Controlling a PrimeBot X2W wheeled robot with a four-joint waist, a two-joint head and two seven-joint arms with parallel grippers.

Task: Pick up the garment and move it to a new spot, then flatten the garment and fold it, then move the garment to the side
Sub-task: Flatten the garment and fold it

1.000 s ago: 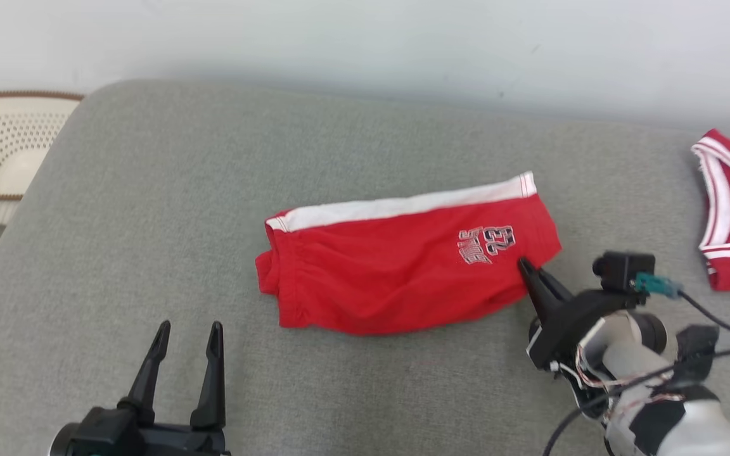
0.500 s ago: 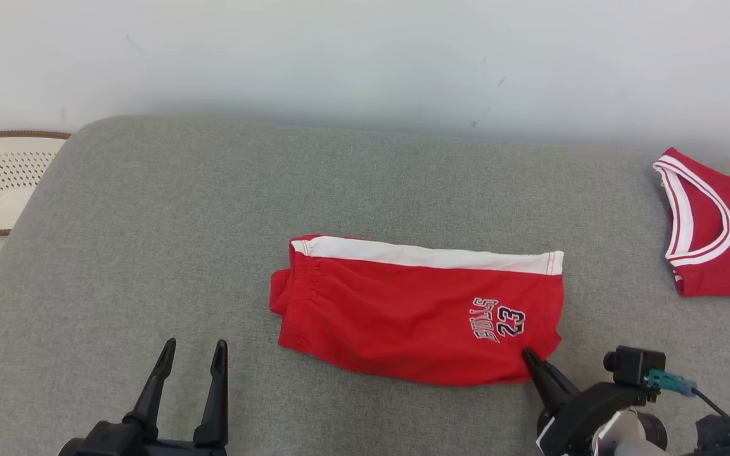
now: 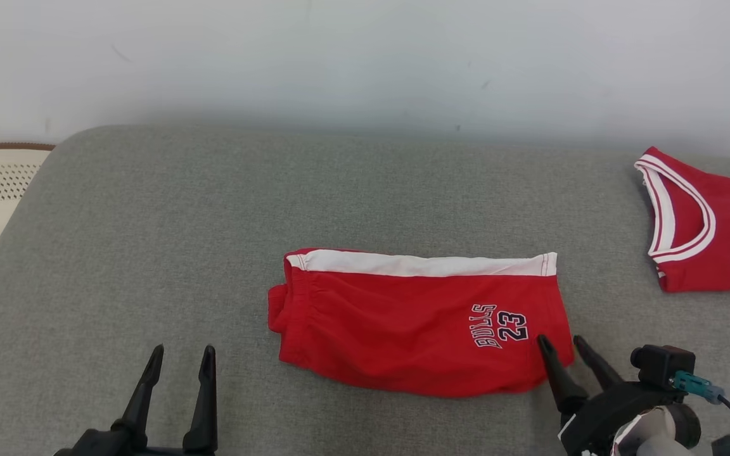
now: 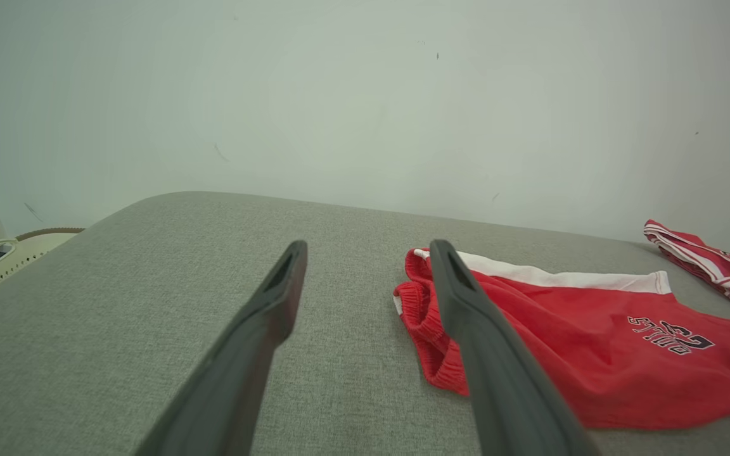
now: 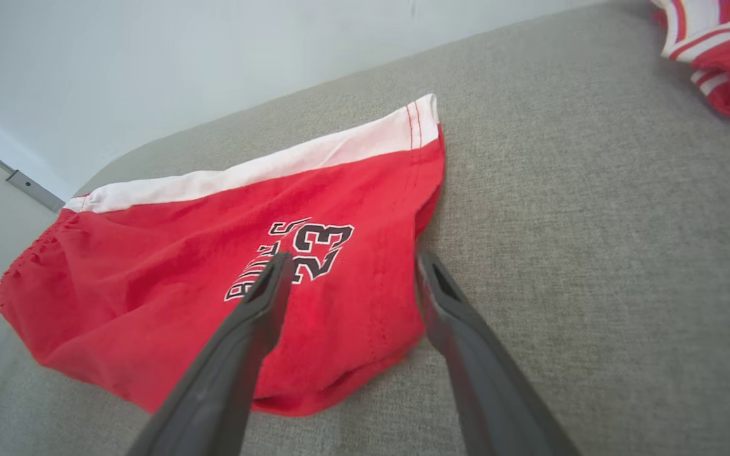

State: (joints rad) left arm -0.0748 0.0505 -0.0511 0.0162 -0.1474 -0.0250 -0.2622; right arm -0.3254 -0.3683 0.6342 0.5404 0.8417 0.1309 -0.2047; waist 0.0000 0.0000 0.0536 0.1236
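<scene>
Right end effector (image 3: 559,340) agape over shorts (image 3: 403,335)

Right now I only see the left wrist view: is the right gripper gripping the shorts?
Observer: No, the right gripper is open at the near right corner of the shorts.
Operator: Where are its fingers?
Observer: In its wrist view, one finger is above the shorts beside the number print, the other just outside the edge, over the couch.
Operator: Is my left gripper over the shorts?
Observer: No; the head view shows the left gripper open over bare couch, apart from the shorts.
</scene>
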